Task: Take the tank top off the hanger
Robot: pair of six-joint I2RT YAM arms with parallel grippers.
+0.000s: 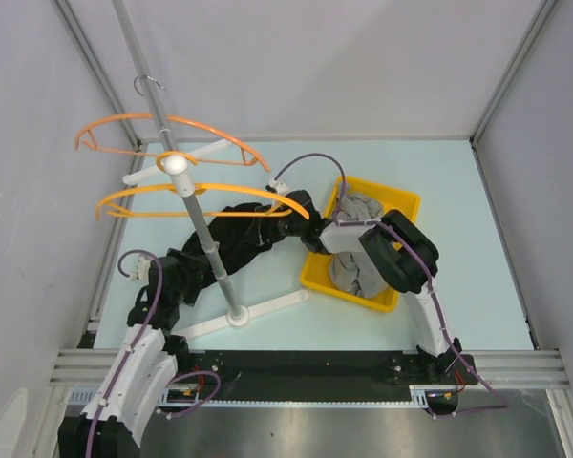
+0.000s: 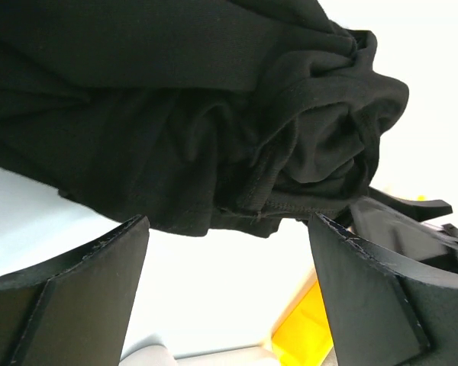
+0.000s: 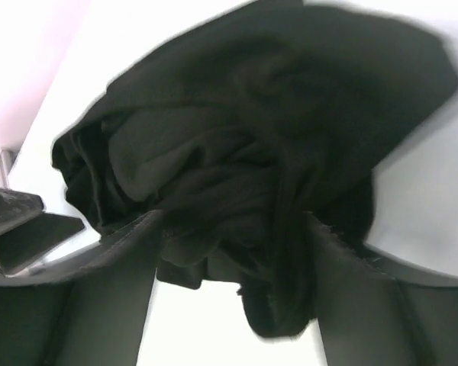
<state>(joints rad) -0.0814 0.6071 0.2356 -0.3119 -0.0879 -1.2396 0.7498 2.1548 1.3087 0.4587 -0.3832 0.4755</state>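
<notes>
The black tank top (image 1: pixel 239 239) lies bunched in a long strip across the table, from my left gripper (image 1: pixel 180 275) to my right gripper (image 1: pixel 291 215). The lower orange hanger (image 1: pixel 191 196) hangs on the rack pole, its right end above the cloth near my right gripper; I cannot tell whether the cloth still hooks it. In the left wrist view the tank top (image 2: pixel 175 114) lies just beyond my left gripper (image 2: pixel 229 225), which is open and empty. In the right wrist view my right gripper (image 3: pixel 233 225) is wide open with a fold of the tank top (image 3: pixel 252 137) hanging between its fingers.
A grey rack pole (image 1: pixel 205 234) on a white cross base (image 1: pixel 258 307) stands mid-table and carries a second orange hanger (image 1: pixel 172 129) higher up. A yellow bin (image 1: pixel 382 191) with grey clothes sits at the right, also in the left wrist view (image 2: pixel 309 328). Walls enclose the table.
</notes>
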